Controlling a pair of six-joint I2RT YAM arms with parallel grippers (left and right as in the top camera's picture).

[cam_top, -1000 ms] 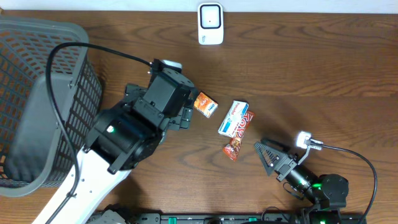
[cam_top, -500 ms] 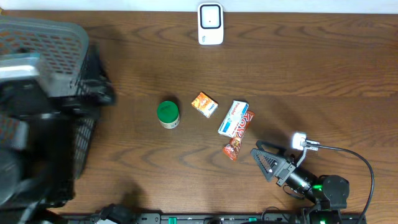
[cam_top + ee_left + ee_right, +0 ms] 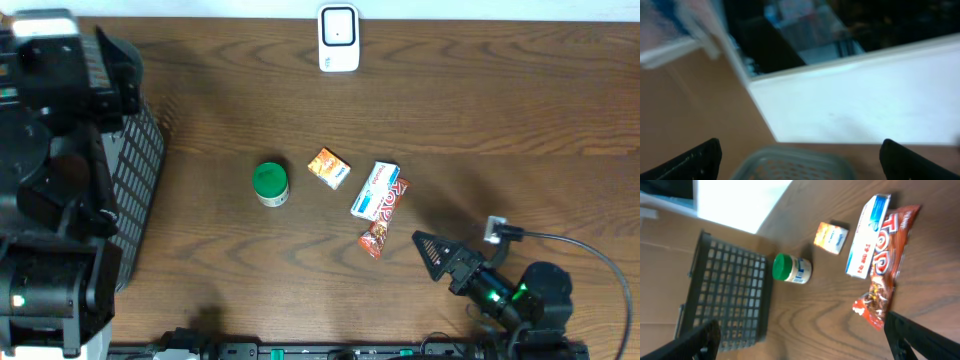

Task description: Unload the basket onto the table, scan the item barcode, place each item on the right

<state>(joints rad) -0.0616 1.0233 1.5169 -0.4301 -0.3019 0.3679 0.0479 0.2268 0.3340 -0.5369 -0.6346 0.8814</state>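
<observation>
Box (image 3: pixel 373 191) sits mid-desk, right of the basket (image 3: pixel 140 190), snack bar (image 3: pixel 385 218) touching it, jar (image 3: pixel 270 183) and packet (image 3: pixel 329 168) nearby. Left gripper (image 3: pixel 800 157) gapes empty over the basket. Right gripper (image 3: pixel 426 252) is open beside the bar, and grabbing that might drag the box along too.

On the left of the brown wooden table (image 3: pixel 500 100), a dark grey plastic basket (image 3: pixel 143 190) with open mesh walls, largely hidden from overhead, with only the right wall visible. From the right wrist, seen side on and upright at the table's far end: a grid of square holes under a thicker rim. From the left wrist, blurred, just a pale grey meshed rim along the bottom edge. Beyond the table's back edge, a plain white surface (image 3: pixel 500 8). Dark wood grain with lighter streaks running lengthwise.
</observation>
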